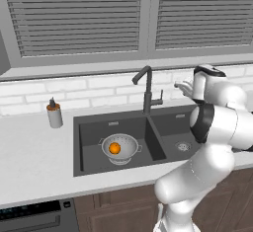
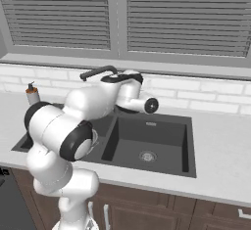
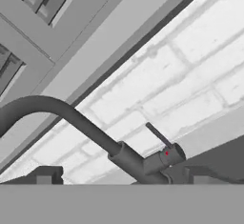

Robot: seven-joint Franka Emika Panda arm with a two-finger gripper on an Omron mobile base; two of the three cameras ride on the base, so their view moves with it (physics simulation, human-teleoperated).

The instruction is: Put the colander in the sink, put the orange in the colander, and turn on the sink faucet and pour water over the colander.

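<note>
The silver colander (image 1: pixel 120 148) stands in the left basin of the dark sink (image 1: pixel 94 132), and the orange (image 1: pixel 114 148) lies inside it. Behind the divider between the two basins rises the dark faucet (image 1: pixel 147 90), its small lever (image 1: pixel 159 100) sticking out to the right. My gripper (image 1: pixel 181 87) hangs open to the right of the faucet, at about spout height and apart from it. In the hand view, the faucet (image 3: pixel 76 120) and its lever (image 3: pixel 159 136) lie ahead between my wide-set fingertips (image 3: pixel 45 176). Water is out of view.
A grey soap bottle (image 1: pixel 54 114) with an orange cap stands on the counter left of the sink. The right basin (image 2: pixel 147 143) has a round drain. A white brick wall and shuttered windows run close behind the faucet. My own arm hides the left basin in the right base view.
</note>
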